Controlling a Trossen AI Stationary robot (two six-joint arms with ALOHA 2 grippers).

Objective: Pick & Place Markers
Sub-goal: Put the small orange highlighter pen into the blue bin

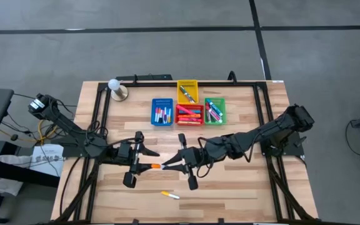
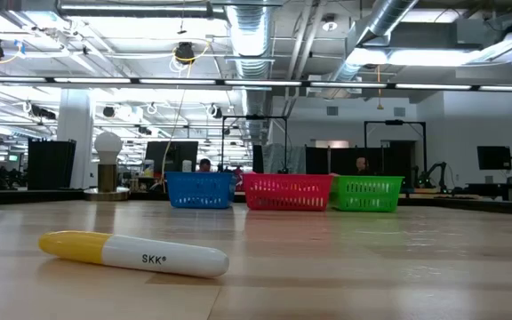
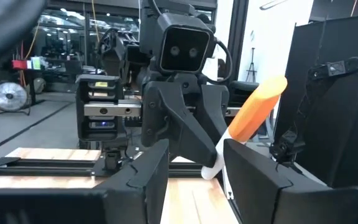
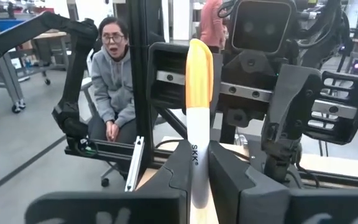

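On the left of the wooden table [image 1: 242, 187] the left arm reaches in, and its left gripper [image 1: 144, 164] stands with its fingers spread beside the orange cap end of the orange marker [image 1: 155, 166], not pressing it; in the left wrist view the orange cap rises over the right-hand dark finger, so this looks like a handover in which the left side is either letting go or not yet gripping. Just right of it the right gripper [image 1: 167, 166] faces the left one nose to nose, its fingers drawn narrow onto the white barrel of that same marker, which the right wrist view shows standing straight up out of the pinch. The marker is thus held off the table between the two grippers, carried by the right one alone, probably so it can be turned or passed before binning. Nearer the front edge a yellow marker [image 1: 169, 195] lies flat and untouched, waiting its turn. Farther back sit the blue bin [image 1: 162, 112], the red bin [image 1: 189, 115], the yellow bin [image 1: 187, 91] and the green bin [image 1: 215, 110], each already holding markers, apparently not sorted by colour
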